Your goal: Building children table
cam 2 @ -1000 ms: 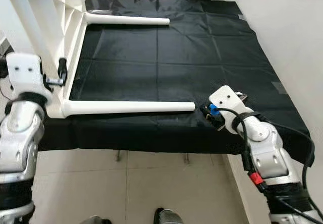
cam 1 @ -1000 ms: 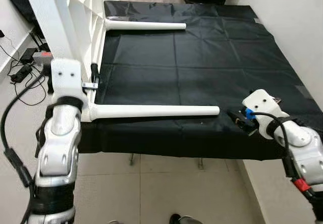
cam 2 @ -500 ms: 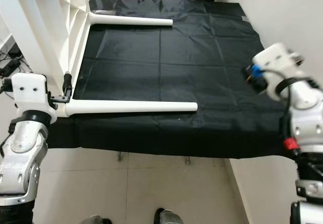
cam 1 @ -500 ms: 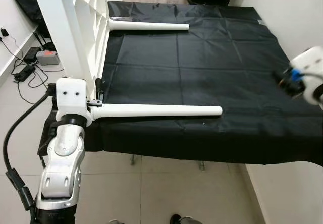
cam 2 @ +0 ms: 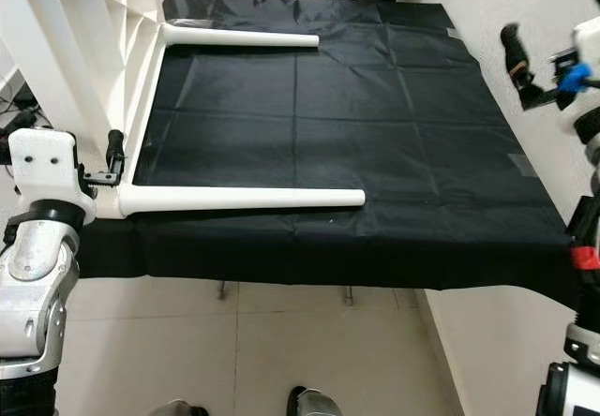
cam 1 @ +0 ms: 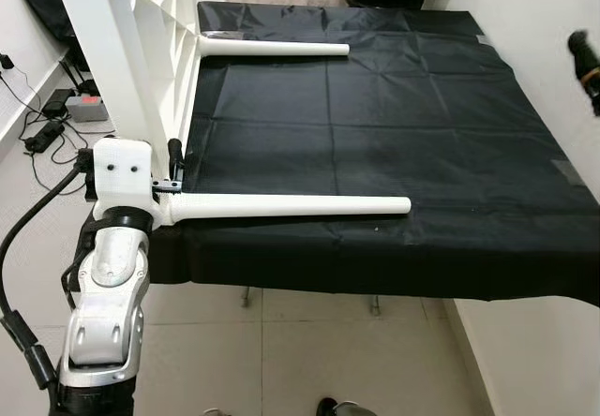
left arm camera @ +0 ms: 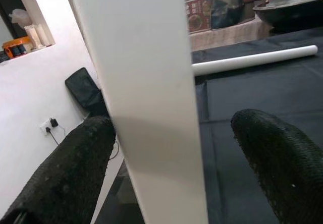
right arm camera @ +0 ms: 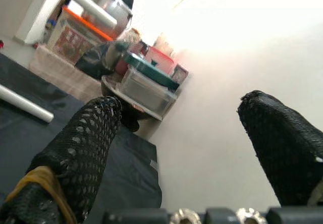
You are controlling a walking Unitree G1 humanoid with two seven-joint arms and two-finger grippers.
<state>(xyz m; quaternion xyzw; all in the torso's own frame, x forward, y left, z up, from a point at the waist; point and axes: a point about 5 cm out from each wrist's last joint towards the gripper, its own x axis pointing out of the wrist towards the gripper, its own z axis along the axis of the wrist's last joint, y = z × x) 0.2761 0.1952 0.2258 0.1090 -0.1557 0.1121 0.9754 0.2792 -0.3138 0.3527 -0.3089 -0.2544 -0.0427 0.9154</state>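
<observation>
White children table tipped on its side at the left edge of a black-covered surface, top panel upright. Two round white legs point right over the cloth: near leg and far leg, parallel, well apart.

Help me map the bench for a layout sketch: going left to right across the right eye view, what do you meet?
left gripper → near table leg on the black cloth → right gripper
</observation>
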